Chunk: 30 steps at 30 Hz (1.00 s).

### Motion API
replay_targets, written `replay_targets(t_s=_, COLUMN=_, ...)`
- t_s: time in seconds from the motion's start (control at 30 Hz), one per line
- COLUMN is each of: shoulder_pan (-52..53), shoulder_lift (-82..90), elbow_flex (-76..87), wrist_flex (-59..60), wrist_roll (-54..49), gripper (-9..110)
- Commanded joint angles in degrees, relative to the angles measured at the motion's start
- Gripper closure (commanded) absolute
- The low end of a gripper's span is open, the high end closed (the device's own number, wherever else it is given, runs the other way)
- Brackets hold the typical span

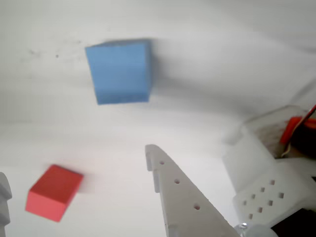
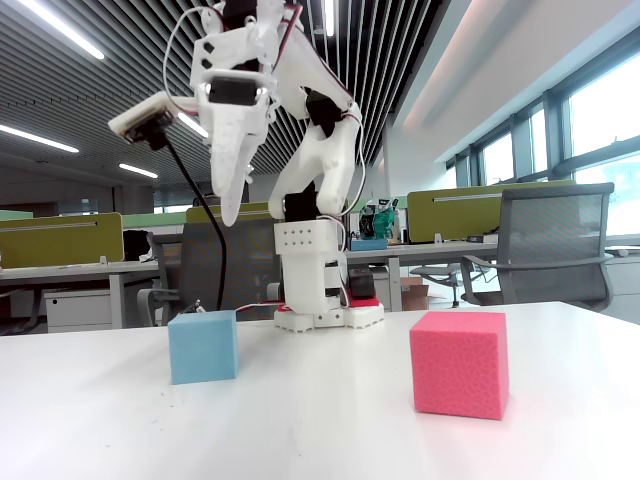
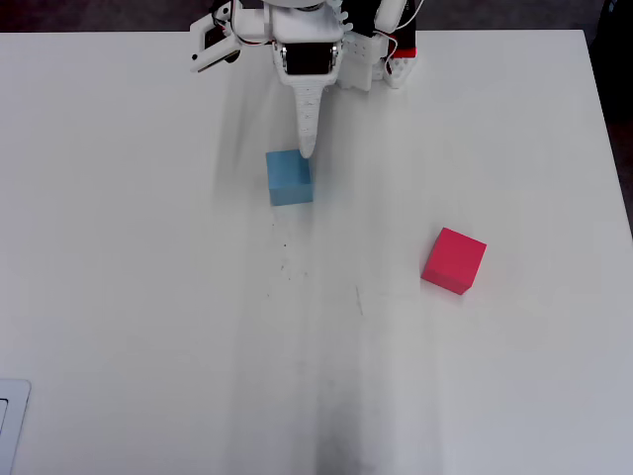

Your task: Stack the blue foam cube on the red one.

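Pincer (image 2: 228, 205) raised above the blue cube (image 2: 203, 346).
It held nothing; whether parted or clenched could not be told. The red cube (image 2: 460, 363) sat well apart on the worktop (image 3: 148, 297).

Wrist view downward; fixed view table-level, facing arm; overhead straight down.

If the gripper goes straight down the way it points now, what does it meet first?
Probably the blue foam cube: the gripper hangs above it, tip over its far edge in the overhead view. Depth is unclear; it might only clip that edge.
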Motion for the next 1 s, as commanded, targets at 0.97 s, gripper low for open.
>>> replay_targets(t_s=0.97, shoulder_pan=2.37, shoulder_lift=-18.46, elbow_flex=4.22, wrist_flex=-12.30, wrist_roll=-1.14, gripper=68)
